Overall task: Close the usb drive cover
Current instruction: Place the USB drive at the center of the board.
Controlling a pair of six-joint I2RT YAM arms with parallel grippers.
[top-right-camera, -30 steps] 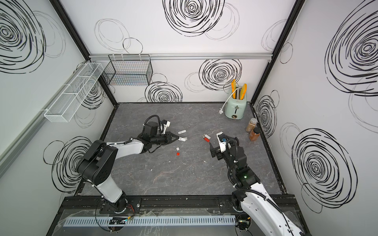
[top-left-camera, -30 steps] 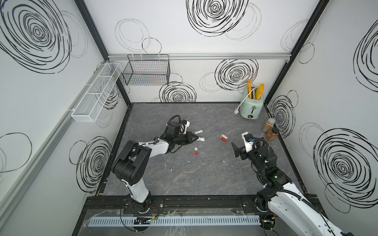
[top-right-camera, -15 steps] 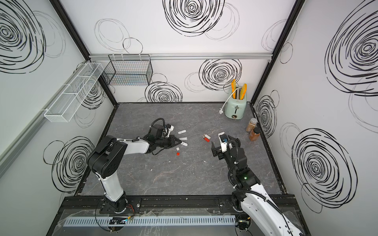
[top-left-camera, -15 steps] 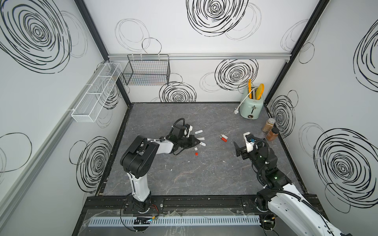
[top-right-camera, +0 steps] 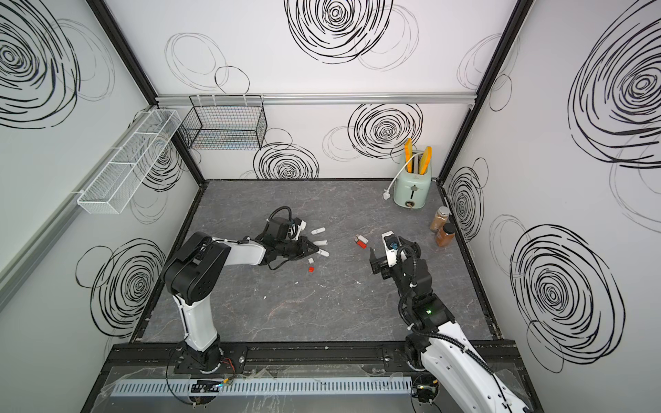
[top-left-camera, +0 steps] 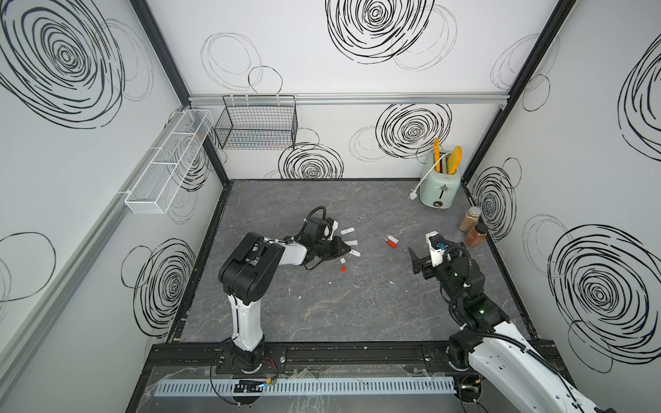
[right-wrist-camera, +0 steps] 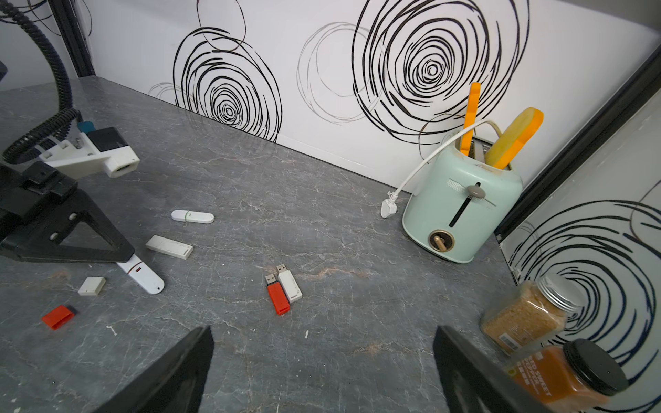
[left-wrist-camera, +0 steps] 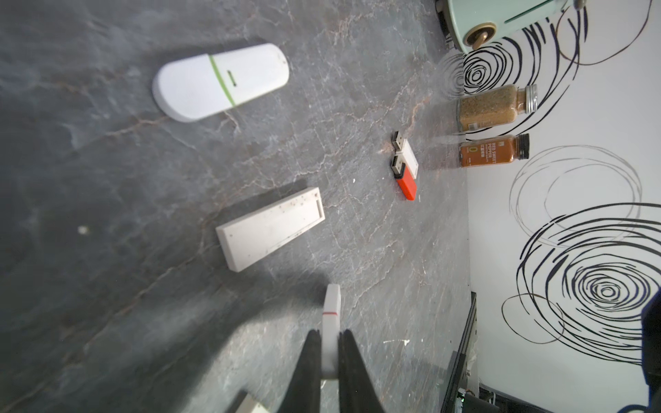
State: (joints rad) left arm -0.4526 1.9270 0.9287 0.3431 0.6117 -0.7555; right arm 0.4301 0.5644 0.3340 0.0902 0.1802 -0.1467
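My left gripper (left-wrist-camera: 327,339) is shut on the rear end of a white usb drive with a red line (left-wrist-camera: 331,311), which lies low on the grey table (top-left-camera: 322,304); the same drive (right-wrist-camera: 141,275) shows in the right wrist view. A loose small white cover (right-wrist-camera: 91,286) and a red cover (right-wrist-camera: 57,316) lie just beside it. Further right, a red drive (right-wrist-camera: 278,296) and a white drive (right-wrist-camera: 290,284) lie side by side with bare metal plugs. My right gripper (right-wrist-camera: 322,332) hangs open and empty, apart from them, at the table's right side.
A rounded white drive with a green line (left-wrist-camera: 220,82) and a flat white rectangular drive (left-wrist-camera: 272,227) lie just beyond the left gripper. A mint toaster (top-left-camera: 440,186) stands at the back right. Two spice jars (top-left-camera: 469,219) (top-left-camera: 477,234) stand by the right wall.
The left arm's elbow has swung right and its gripper has shifted a little toward the front with the red-lined drive. The right arm has hardly moved.
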